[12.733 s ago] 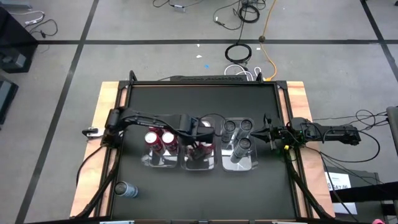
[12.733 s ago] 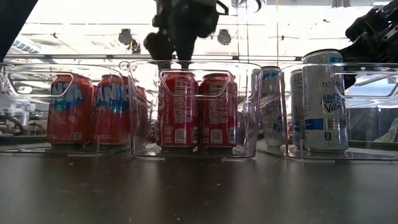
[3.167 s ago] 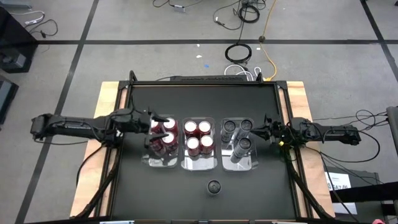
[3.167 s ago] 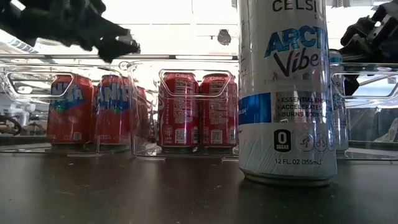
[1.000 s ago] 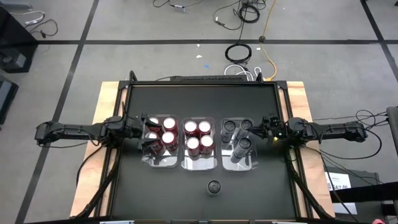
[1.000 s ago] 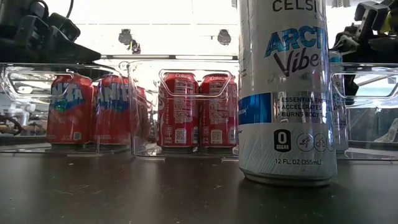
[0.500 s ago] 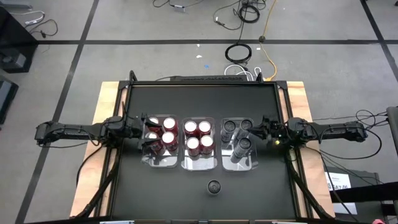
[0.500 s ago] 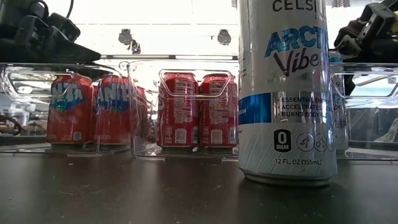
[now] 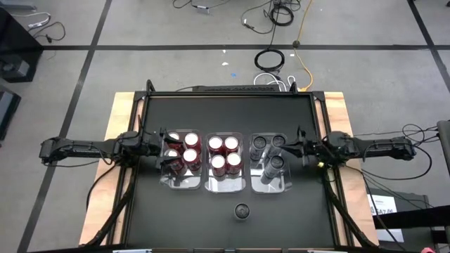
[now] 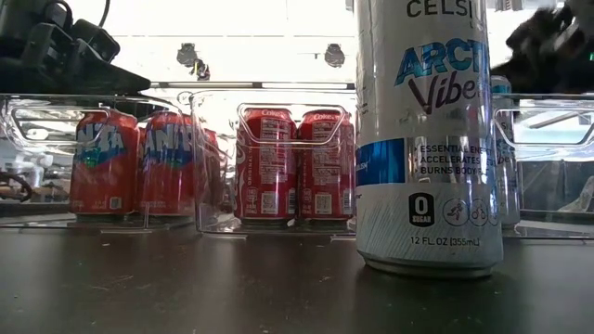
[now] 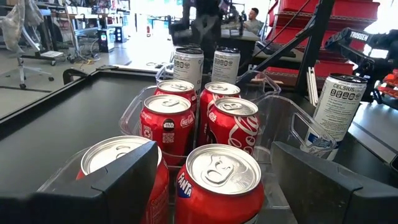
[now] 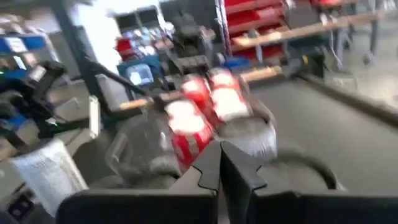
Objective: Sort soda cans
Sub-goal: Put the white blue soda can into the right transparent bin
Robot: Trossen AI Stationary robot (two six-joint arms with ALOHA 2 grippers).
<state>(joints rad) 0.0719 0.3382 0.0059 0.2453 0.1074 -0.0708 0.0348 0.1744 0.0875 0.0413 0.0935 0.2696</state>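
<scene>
Our right gripper (image 9: 297,145) is still at the table's 3 o'clock edge beside the bin (image 9: 287,184) of silver cans, fingers pressed together and empty. We judge it is starting for the last unsorted can (image 9: 242,210), which stands alone at 6 o'clock, well apart from the bins. Our left gripper (image 9: 160,146) has drawn back: it hangs at 9 o'clock beside the red cans (image 9: 184,147), jaws apart, holding nothing.
</scene>
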